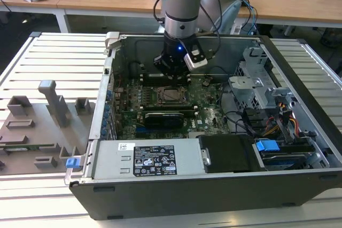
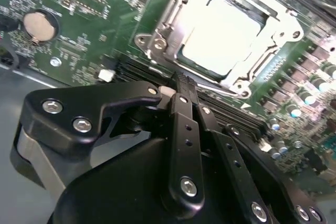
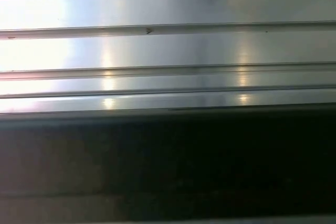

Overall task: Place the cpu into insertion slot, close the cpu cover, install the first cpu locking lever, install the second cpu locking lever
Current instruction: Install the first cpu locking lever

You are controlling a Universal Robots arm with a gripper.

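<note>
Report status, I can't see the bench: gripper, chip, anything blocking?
Gripper shut, empty, just beside the socket. Chip seated in socket, metal cover down around it. Nothing in the way.

The small flat square cpu with its pale silver-grey metal top [image 2: 227, 35] lies flat in the square dark insertion slot [image 2: 247, 4] on the green circuit board, in the upper right of the second wrist view, its top glaring white. The thin silver-grey metal cpu cover frame [image 2: 169, 34] lies down around it, the chip showing through its square opening. In the exterior view the socket [image 1: 172, 95] sits near the frame's centre.
</note>
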